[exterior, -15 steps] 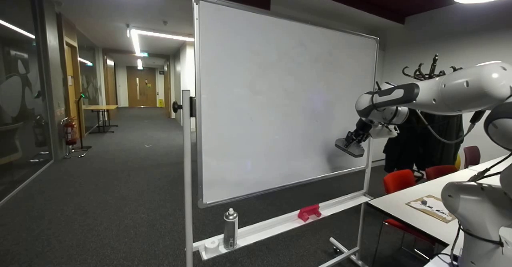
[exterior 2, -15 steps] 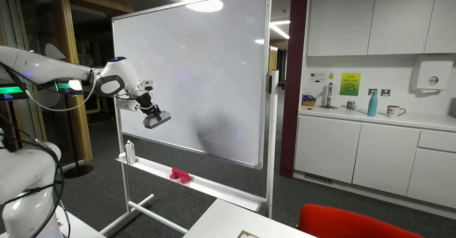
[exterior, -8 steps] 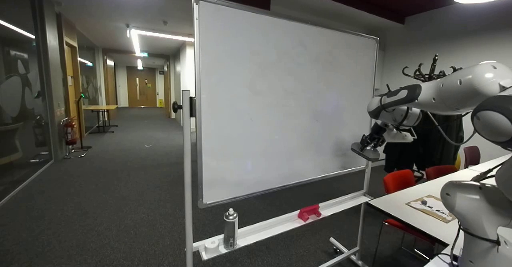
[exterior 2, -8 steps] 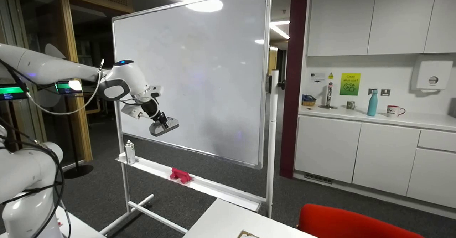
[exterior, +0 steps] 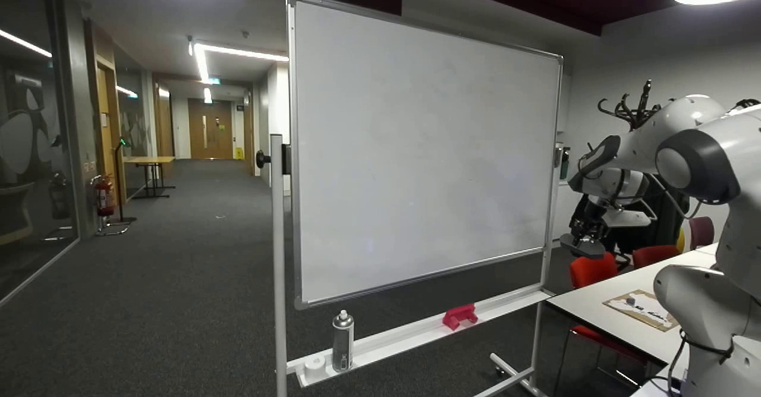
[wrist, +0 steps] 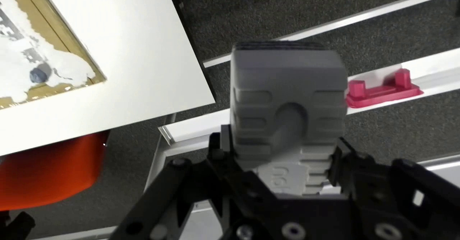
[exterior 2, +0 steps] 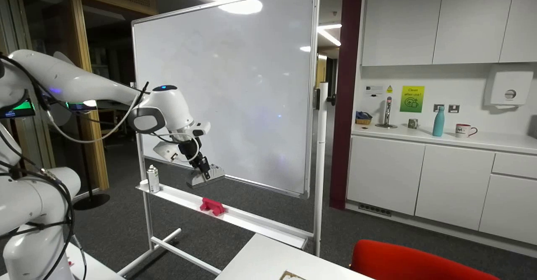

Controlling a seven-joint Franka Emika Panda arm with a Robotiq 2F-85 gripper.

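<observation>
In my wrist view I see the white table (wrist: 143, 53) at ten o'clock, with a brown-and-white panel (wrist: 57, 55) flat on it; at three o'clock a white tray (wrist: 440, 71) carries a pink bracket (wrist: 384, 92). An exterior view shows me a silver spray can (exterior: 343, 344) upright on that tray, a white round piece (exterior: 314, 366) just beside it toward eight o'clock.

In both exterior views the white arm (exterior: 743, 219) is standing bent, its forearm (exterior 2: 79, 83) sloping down to the wrist (exterior 2: 174, 110). A blue light (exterior 2: 164, 87) is glowing on top. The gripper (wrist: 282, 148) is pointing down at a slant, hanging higher than the corner of the white table (wrist: 154, 71); its black fingers (wrist: 348, 161) are standing apart, clasping from opposite sides.
</observation>
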